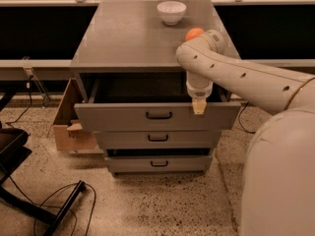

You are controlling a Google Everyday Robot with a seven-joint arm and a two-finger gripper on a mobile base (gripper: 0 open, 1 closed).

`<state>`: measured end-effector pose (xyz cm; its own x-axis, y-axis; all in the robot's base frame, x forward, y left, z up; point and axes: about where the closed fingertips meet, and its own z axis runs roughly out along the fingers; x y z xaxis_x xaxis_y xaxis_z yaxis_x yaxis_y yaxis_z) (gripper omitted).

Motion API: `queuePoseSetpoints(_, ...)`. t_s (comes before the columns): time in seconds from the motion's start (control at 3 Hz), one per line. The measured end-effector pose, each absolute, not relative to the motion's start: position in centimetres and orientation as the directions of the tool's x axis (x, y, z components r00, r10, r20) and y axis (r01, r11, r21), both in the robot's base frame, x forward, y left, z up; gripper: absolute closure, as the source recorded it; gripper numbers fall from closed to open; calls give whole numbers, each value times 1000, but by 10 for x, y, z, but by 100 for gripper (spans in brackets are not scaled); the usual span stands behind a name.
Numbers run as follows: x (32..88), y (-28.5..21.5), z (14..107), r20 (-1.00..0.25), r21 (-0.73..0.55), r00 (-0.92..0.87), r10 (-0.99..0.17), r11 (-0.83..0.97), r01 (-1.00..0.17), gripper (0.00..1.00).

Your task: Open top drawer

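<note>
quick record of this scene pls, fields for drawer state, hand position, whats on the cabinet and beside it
top drawer: open, dark interior showing
handle: black bar, mid front, nothing on it
hand: at the upper edge of the drawer front, right of the handle
cabinet top: white bowl near the back, orange object at the right, by the arm
floor, left of cabinet: cardboard box
</note>
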<state>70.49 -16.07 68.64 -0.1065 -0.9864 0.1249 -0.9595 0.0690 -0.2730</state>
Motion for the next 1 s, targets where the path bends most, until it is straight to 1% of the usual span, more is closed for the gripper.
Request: queuePoseSetpoints(1.0, 705, -161, 686, 125, -273, -106, -986, 69, -960, 0)
